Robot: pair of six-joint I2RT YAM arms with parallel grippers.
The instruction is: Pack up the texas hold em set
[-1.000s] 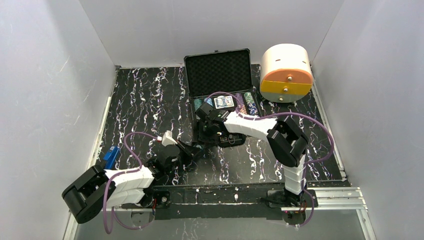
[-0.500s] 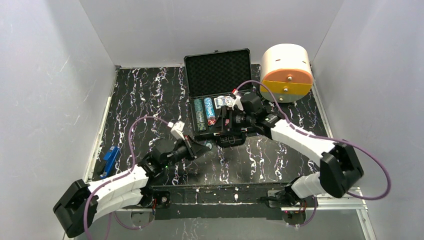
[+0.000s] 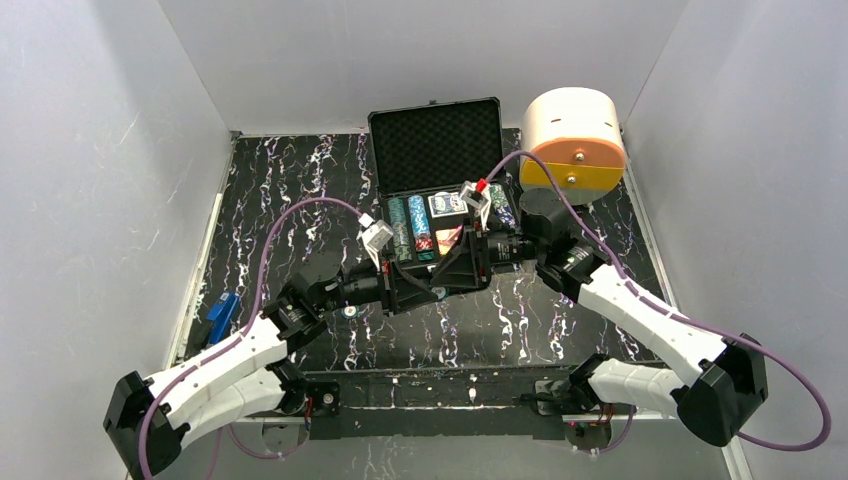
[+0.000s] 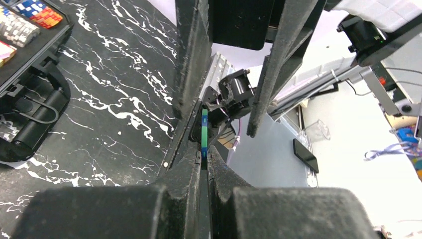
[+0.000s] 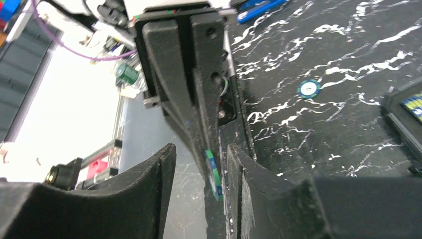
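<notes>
Our left arm is raised, running from its base at the near left toward the centre with the forearm stretched out almost level. Our right arm has its elbow set far out at the near right, and its forearm slants back in toward the centre. The two meet tip to tip. Our left hand is clamped tight, pinching a thin green chip edge-on at its fingertips. Our right hand faces it with its fingers parted, one on either side of the left fingertips and the chip. We cannot tell whether they touch.
</notes>
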